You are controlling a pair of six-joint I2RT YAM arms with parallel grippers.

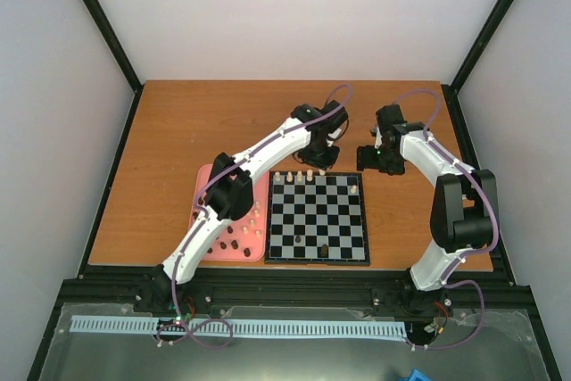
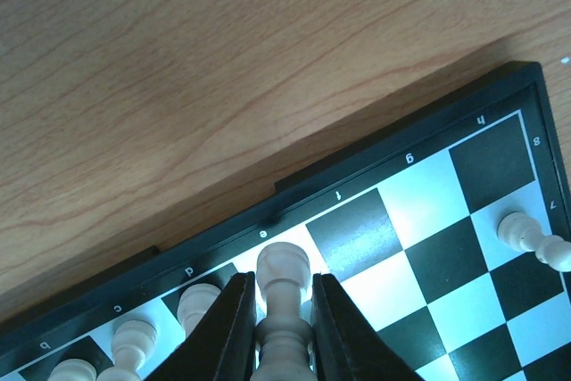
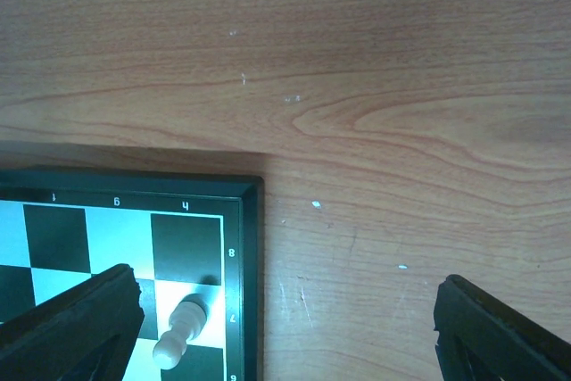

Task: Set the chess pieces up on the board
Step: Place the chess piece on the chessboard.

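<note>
Looking down from the top view: the board (image 1: 318, 220) flat on the wood surface (image 1: 196, 122), just beside a pink tray (image 1: 204, 178) on its left. Lined along the far row from the left corner, a run of cream pieces (image 1: 288, 175). Standing apart near the far right corner, a lone cream piece (image 1: 353, 189). Sitting by the near edge, two dark pieces (image 1: 323, 250). Scattered in the tray, loose pieces (image 1: 241, 231) of both colours, partly hidden under the left arm. Reaching across tray and board, the left gripper (image 1: 321, 165) above the far row. Hanging just past the board's far right corner, over bare wood, the right gripper (image 1: 370, 160).

Turning to the left wrist view: left gripper almost fully closed, its fingers (image 2: 234, 327) pinching an upright held piece (image 2: 284, 265), cream, by the stem. Placed over the white far-row square under the letter e. Cannot tell whether its foot touches the square. Standing to its left, three more of the cream run on b, c and d. Showing far right, the lone cream piece again.

Moving to the right wrist view: right gripper spread wide, gripping nothing. Poised over the wood just beside the board's corner, one finger (image 3: 80, 323) above the board's edge squares, the other well off over the surface. Resting near that first finger, the lone cream piece on a white square in the h column.
</note>
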